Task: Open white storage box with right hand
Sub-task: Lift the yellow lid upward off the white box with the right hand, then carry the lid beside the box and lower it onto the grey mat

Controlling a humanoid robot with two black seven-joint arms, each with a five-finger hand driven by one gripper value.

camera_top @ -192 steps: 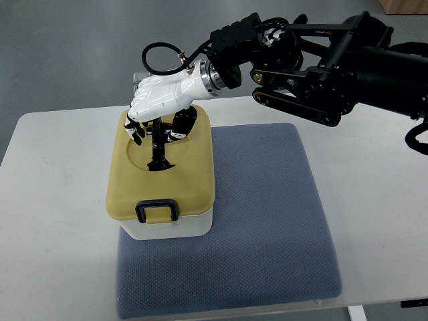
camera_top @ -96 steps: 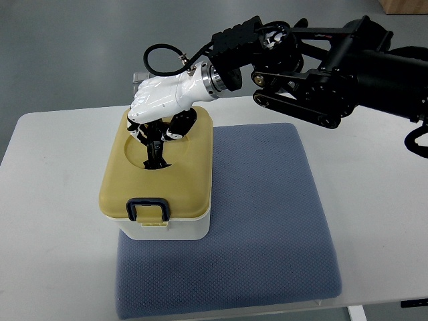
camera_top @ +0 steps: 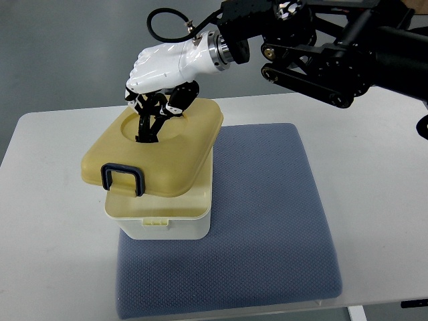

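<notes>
Tilted lid (camera_top: 157, 150) under right hand (camera_top: 159, 73)

My right hand (camera_top: 158, 80) is glossy white across the back, with black fingers (camera_top: 175, 101) and joints, a silver metal ring at the wrist and a black arm (camera_top: 334, 47) behind it. The rounded plastic lid (camera_top: 157, 151) under my fingers is mustard yellow, and it carries a dark navy latch handle (camera_top: 121, 179) on its front edge. The storage box body (camera_top: 167, 226) below is white with a pale yellow rim. It sits on a grey-blue woven mat (camera_top: 267, 227) with a fine dotted texture, over a plain white table (camera_top: 381, 200). The floor (camera_top: 67, 53) is dull grey.
</notes>
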